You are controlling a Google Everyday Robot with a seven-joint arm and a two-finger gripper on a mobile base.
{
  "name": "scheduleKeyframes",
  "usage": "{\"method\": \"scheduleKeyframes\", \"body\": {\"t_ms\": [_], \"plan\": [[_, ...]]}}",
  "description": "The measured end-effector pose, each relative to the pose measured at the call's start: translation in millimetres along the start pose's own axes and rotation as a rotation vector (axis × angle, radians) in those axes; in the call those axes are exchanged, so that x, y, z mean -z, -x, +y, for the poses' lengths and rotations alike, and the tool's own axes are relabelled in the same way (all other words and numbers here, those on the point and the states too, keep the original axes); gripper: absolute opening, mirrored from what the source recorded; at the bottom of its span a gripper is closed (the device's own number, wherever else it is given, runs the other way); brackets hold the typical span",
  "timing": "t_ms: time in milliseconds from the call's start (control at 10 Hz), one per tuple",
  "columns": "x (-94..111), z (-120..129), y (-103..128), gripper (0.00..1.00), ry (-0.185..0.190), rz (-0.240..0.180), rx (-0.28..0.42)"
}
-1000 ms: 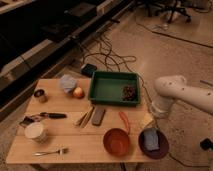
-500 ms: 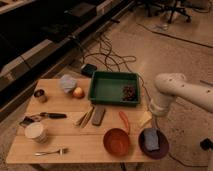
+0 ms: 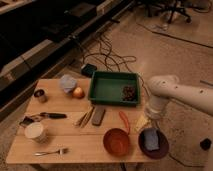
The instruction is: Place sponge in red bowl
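The sponge (image 3: 150, 138), a small blue-grey block, lies on a flat dark maroon plate (image 3: 161, 149) at the table's front right corner. The red bowl (image 3: 117, 141) stands just left of the plate, empty and upright. My white arm (image 3: 165, 90) comes in from the right and bends down over the table's right edge. My gripper (image 3: 145, 120) hangs just behind the sponge and right of the bowl, next to a pale yellow patch. It does not touch the sponge.
A green tray (image 3: 107, 86) with dark bits sits at the back. A pale blue-grey lump (image 3: 67, 82), an orange fruit (image 3: 78, 92), a metal cup (image 3: 40, 95), a dark slab (image 3: 98, 115), a red utensil (image 3: 123, 121), a white cup (image 3: 36, 132) and a fork (image 3: 50, 151) lie on the wooden table (image 3: 75, 140).
The arm has shifted only slightly near the table's right edge. The sponge, plate and bowl have not moved.
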State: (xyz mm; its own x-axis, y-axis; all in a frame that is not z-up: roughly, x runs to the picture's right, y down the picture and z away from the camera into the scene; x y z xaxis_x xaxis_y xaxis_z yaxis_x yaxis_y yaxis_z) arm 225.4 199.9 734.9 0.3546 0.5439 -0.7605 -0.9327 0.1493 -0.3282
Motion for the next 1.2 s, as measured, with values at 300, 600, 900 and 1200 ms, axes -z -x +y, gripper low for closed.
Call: {"method": "scheduleKeyframes", "body": {"t_ms": [300,600,900,1200], "plan": [[-6.2,-4.9,-5.9,0.8,-0.017,0.026,-0.022],[-13.3,-6.0,-6.3,0.6,-0.021,0.051,-0.031],[-17.0,-6.5,-7.9,0.28,-0.02,0.07,-0.033],[-13.3,-5.4,-5.7,0.07,-0.013,0.067,-0.027]]}}
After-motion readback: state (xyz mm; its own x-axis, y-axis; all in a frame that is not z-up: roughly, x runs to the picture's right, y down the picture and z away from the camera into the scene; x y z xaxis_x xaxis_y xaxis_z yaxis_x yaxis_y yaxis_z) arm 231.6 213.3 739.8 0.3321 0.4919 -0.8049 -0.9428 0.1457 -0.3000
